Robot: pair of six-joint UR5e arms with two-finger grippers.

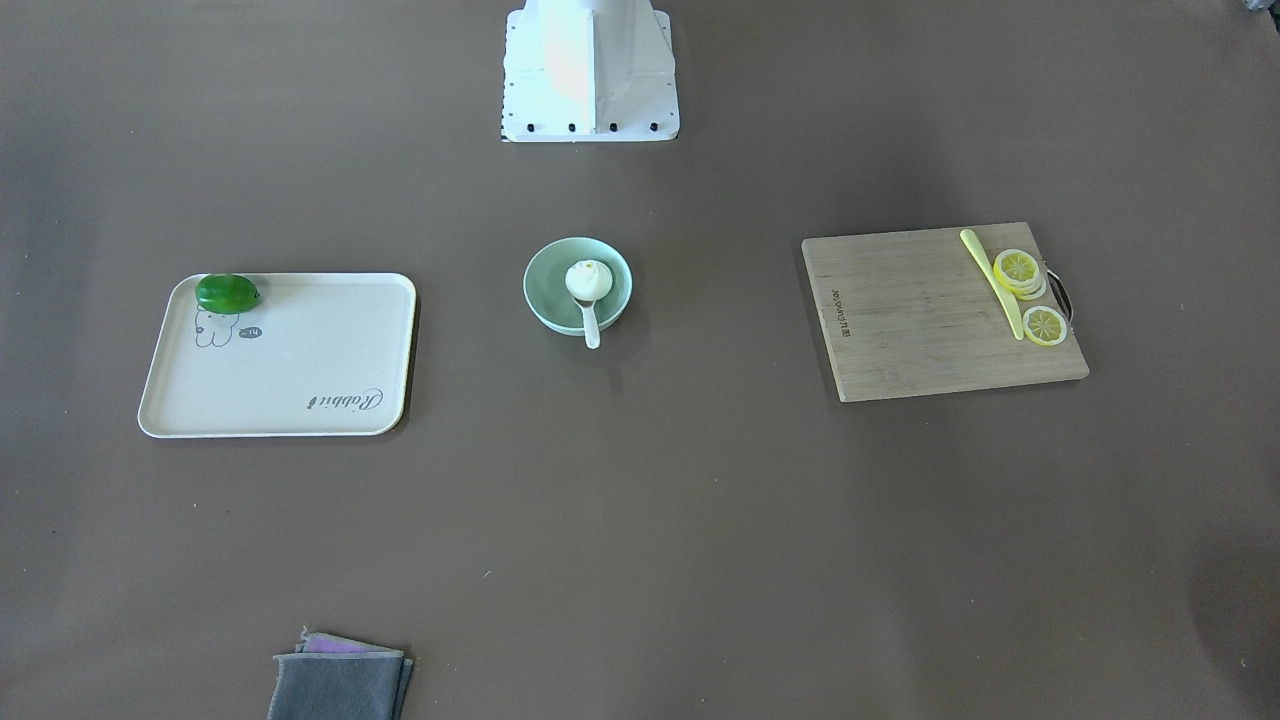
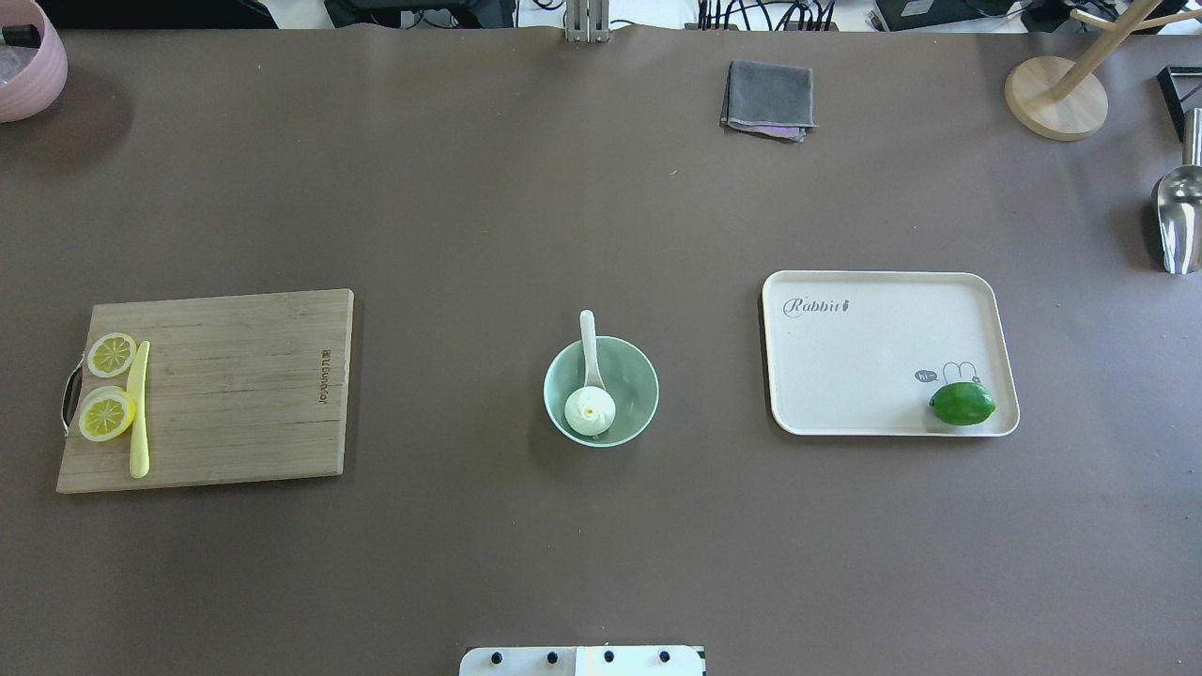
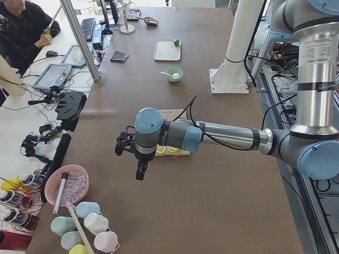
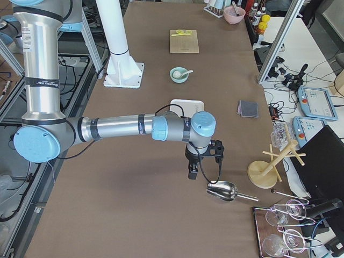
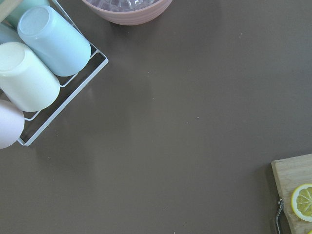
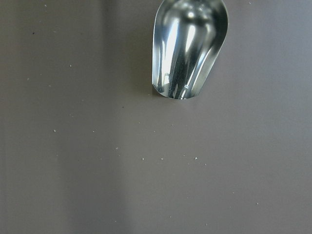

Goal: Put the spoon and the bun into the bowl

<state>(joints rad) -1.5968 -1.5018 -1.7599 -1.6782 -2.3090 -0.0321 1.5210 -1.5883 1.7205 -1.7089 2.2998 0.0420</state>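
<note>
The mint-green bowl [image 2: 635,379] stands mid-table; it also shows in the front view [image 1: 545,287]. The white bun [image 2: 590,410] sits inside it. The white spoon [image 2: 589,340] lies in the bowl under the bun, and its handle sticks out over the rim [image 1: 591,328]. My left gripper [image 3: 140,172] hangs above the table's left end, far from the bowl. My right gripper [image 4: 192,171] hangs above the right end near a metal scoop. Each gripper shows only in a side view, so I cannot tell whether it is open or shut.
A wooden cutting board [image 2: 235,394] at the left holds lemon slices [image 2: 105,414] and a yellow knife [image 2: 139,413]. A cream tray [image 2: 873,347] at the right holds a lime [image 2: 962,403]. A grey cloth [image 2: 768,99], metal scoop [image 6: 190,44], pink bowl [image 2: 23,66] and cup rack [image 5: 34,63] stand at the edges.
</note>
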